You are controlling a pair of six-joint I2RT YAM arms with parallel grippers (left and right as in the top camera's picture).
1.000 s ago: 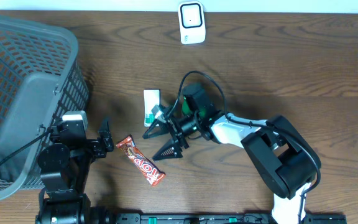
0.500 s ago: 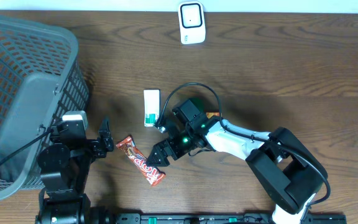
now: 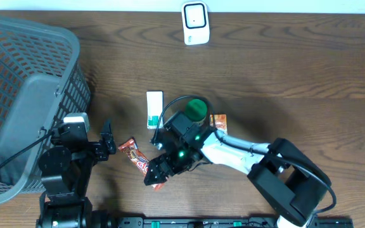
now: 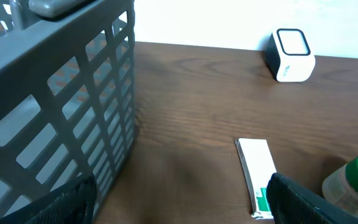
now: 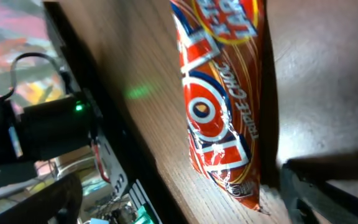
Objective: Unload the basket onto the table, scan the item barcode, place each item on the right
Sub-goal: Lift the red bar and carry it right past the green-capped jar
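Chocolate bar (image 3: pixel 134 152): one, flat on desk (image 3: pixel 296 63), under spread right hand (image 3: pixel 156 175). Left hand (image 3: pixel 109 139) spread, just left. One barcode scanner (image 3: pixel 195 23) far; one basket (image 3: pixel 30 24) left.

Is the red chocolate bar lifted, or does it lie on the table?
Lying flat on the table: the chocolate bar rests on the wood, and the right gripper stands open over it.

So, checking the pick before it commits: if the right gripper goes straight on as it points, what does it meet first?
The red candy bar, straight ahead of the right gripper, whose jaws stand open. How near is unclear, but nothing shows in between.
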